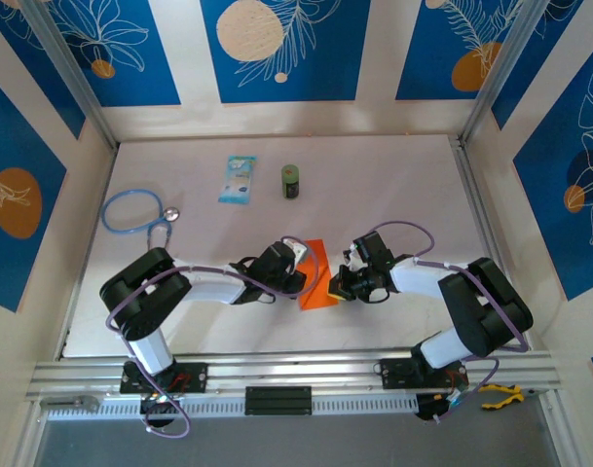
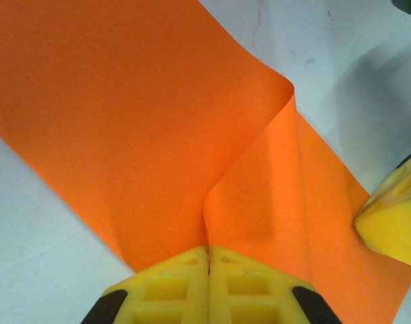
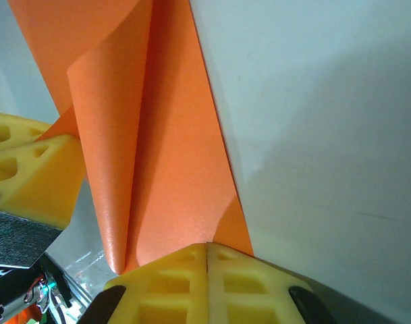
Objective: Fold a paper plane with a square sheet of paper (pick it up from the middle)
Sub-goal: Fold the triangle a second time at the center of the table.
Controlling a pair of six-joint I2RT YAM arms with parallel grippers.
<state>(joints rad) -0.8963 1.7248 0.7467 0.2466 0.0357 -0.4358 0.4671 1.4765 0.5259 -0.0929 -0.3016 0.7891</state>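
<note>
One square sheet of paper [image 1: 318, 280] is pinched tight by the left fingers [image 2: 175, 290], with the shut right fingers [image 3: 175, 287] pressing on top of it.

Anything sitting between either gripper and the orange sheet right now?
Nothing visible. The left gripper is shut on the square sheet of paper and the shut right gripper is pressing on top of it, from opposite sides. The packet and can lie far behind it.

The square sheet of paper [image 2: 144, 121] is running off the left wrist view's top and left edges, its near edge vanishing into the left gripper [image 2: 208, 255]. Overhead, upper left, the light-blue packet [image 1: 238, 180] is showing print too small to read.
</note>
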